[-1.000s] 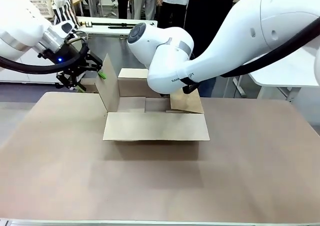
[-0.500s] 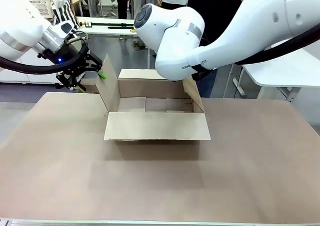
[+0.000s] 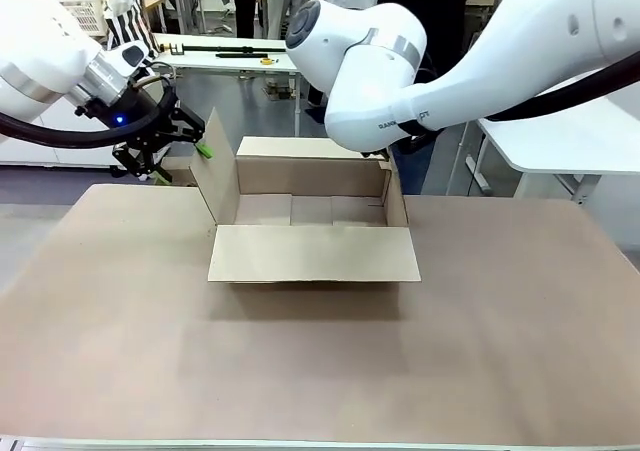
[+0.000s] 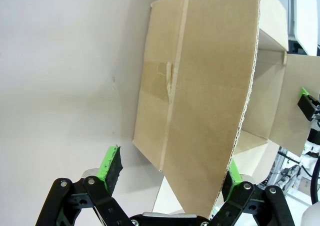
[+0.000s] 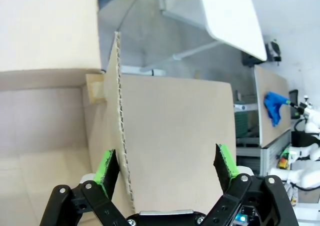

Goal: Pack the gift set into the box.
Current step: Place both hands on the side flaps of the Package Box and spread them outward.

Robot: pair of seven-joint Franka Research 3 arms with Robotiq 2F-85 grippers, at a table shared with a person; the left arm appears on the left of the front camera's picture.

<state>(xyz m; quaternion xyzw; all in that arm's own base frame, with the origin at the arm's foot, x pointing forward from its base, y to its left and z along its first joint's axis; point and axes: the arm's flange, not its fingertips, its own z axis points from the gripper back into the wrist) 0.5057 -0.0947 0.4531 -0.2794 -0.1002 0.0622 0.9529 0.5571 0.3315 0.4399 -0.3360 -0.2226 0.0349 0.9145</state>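
Observation:
The box (image 3: pixel 313 253), a plain brown carton, stands open and empty in the middle of the table, its front flap folded down flat. My left gripper (image 3: pixel 185 161) is open and straddles the upright left flap (image 3: pixel 218 176). In the left wrist view that flap (image 4: pixel 210 85) runs between the fingers, close to one green pad (image 4: pixel 227 178). My right gripper (image 5: pixel 166 163) is open astride the right flap (image 5: pixel 170 116). In the front view it is hidden behind its own arm above that flap (image 3: pixel 395 199). The gift set is out of view.
The brown tabletop (image 3: pixel 300 371) spreads wide in front of the carton. People (image 3: pixel 420 11) stand beyond the far edge. A white table (image 3: pixel 570 131) is at the back right, and a white slatted basket (image 3: pixel 85 1) at the far back left.
My right arm has lifted and swung up and to the right. The right flap has gone from leaning inward to nearly upright. The left arm and left flap have stayed put.

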